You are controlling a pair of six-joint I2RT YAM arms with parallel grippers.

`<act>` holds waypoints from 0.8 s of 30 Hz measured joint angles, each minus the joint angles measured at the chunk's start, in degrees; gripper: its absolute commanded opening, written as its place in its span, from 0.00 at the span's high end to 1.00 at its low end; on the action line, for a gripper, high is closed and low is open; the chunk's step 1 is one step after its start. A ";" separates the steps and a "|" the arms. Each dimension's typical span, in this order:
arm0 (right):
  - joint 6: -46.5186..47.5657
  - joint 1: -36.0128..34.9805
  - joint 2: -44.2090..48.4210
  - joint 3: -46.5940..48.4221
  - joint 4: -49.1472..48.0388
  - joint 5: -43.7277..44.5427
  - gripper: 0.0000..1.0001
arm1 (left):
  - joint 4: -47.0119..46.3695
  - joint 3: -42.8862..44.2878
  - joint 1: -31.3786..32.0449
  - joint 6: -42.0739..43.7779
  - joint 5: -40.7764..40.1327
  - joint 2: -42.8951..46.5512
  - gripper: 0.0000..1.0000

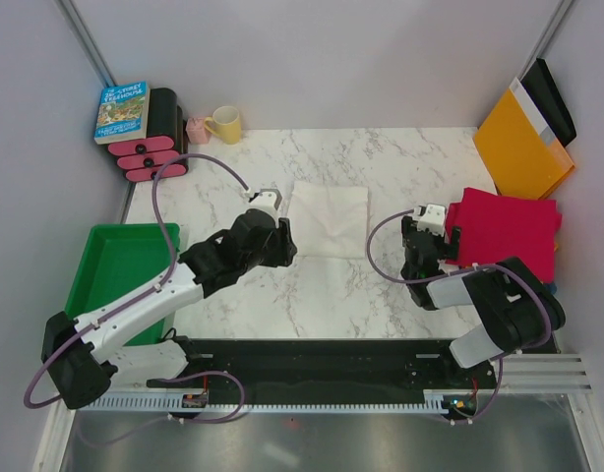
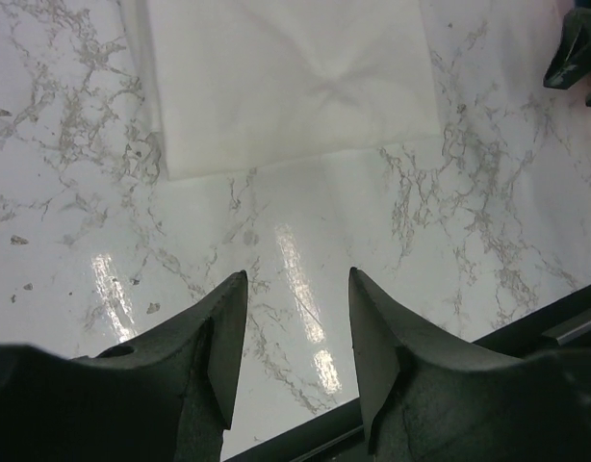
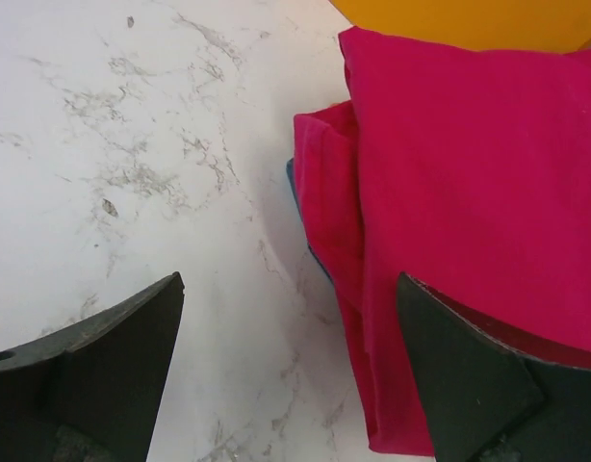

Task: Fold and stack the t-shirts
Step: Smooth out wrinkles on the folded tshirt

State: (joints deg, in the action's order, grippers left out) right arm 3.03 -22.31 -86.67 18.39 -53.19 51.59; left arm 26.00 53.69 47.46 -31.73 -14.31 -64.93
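Observation:
A folded white t-shirt [image 1: 329, 218] [image 2: 286, 82] lies flat in the middle of the marble table. My left gripper [image 1: 270, 205] [image 2: 297, 274] hovers just to its left, open, with only bare tabletop between its fingers. On the right lies a crimson red folded t-shirt [image 1: 504, 231] [image 3: 469, 192], with a thin dark blue edge [image 3: 292, 178] showing under it. Standing wide open at the red shirt's left edge is my right gripper [image 1: 430, 218] [image 3: 290, 279]. One finger [image 3: 469, 375] is over the red cloth and the other over the table, and nothing is gripped.
An orange-yellow envelope [image 1: 523, 147] [image 3: 469, 19] leans at the back right behind the red shirt. A green tray [image 1: 115, 261] sits at the left edge. A book [image 1: 122, 111], a pink cup [image 1: 198, 129] and a yellow mug [image 1: 226, 124] stand at the back left.

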 measured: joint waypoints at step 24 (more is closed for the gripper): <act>-0.90 10.75 -2.93 -10.10 -19.50 -25.44 0.02 | 1.81 -7.17 0.31 0.02 4.63 6.73 0.47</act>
State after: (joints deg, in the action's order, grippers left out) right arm 2.13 -11.55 -89.60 8.29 -72.69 26.15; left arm 27.81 46.52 47.77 -31.70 -9.67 -58.19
